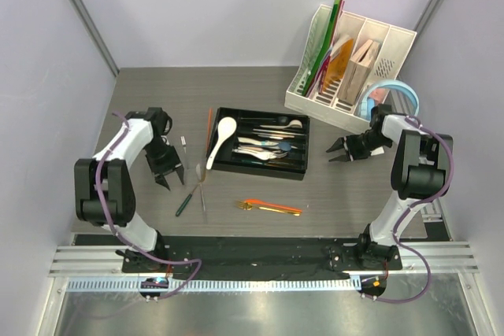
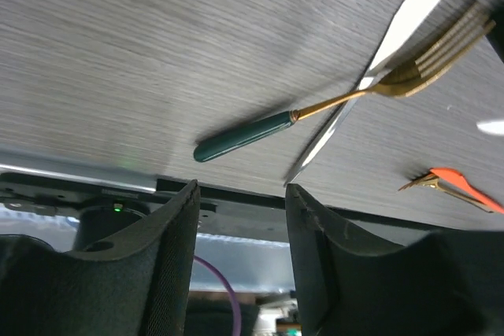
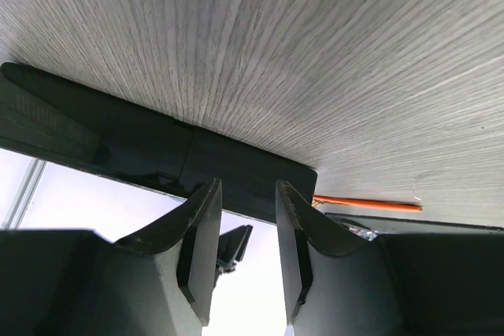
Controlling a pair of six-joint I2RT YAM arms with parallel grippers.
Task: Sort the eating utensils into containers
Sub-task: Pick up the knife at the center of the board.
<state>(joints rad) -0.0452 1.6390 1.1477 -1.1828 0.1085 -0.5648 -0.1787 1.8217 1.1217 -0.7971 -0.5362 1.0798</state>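
Grey wood-grain bench (image 1: 354,194) between lilac walls; a shallow black plastic cutlery tray (image 1: 268,171) sits at its centre. A green-handled golden fork (image 2: 268,126) lies at the tray's 8 o'clock; the left fingers (image 2: 169,265), apart and empty, hover near it. It seems best to centre them over the handle, then descend. The right fingers (image 3: 201,241), at 3 o'clock, are apart and empty; no writing is readable.

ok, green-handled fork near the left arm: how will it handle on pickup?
Green-handled fork looks rigid metal, likely no flex. Glossy rounded handle may slip or roll in the left tool. It crosses a steel utensil, so pushing it probably drags that too.
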